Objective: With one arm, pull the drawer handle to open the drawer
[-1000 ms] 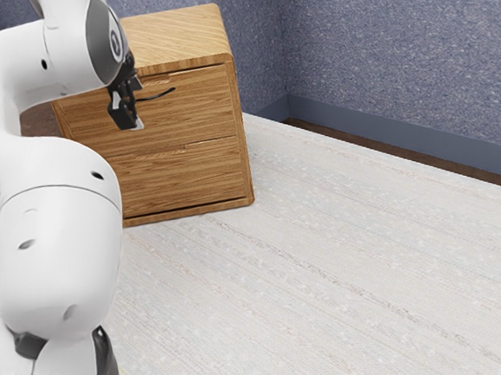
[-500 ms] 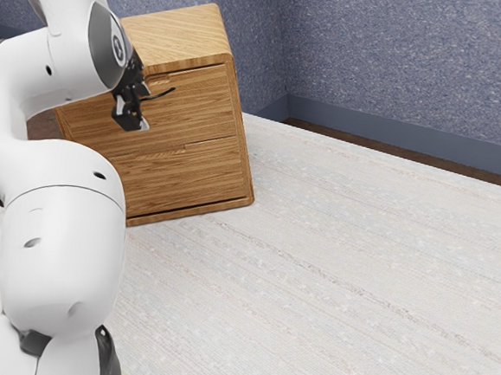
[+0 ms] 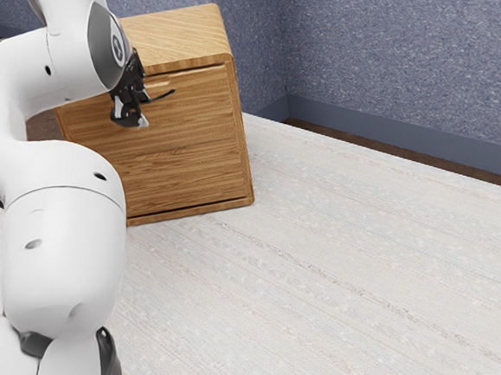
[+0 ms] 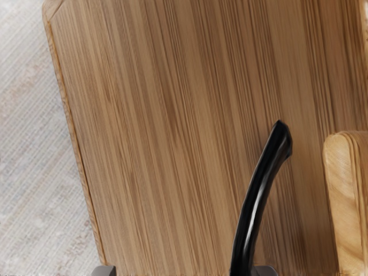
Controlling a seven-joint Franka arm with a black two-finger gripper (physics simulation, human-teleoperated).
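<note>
Your black two-finger gripper (image 3: 128,111) is released. In the wrist view its grey fingertips (image 4: 104,270) stand wide apart, and the slim curved black drawer handle (image 4: 260,195) runs up between them, just inside one tip and well clear of the other. Nothing is clamped.

In the exterior view the gripper sits right at the near end of that handle (image 3: 160,94), against the front of the upper wooden drawer (image 3: 192,105). The drawer front sits slightly forward of the lower drawer front (image 3: 182,173) beneath it, so it reads as just starting to open.

Both fronts belong to a light-brown wooden box cabinet (image 3: 172,29) that stands on the pale, whitish grained table (image 3: 357,265), at the exterior view's upper left. Your white jointed arm (image 3: 60,181) rises along the exterior view's left edge and bends over to the cabinet face. Behind it stands a blue-grey speckled wall (image 3: 400,52).
</note>
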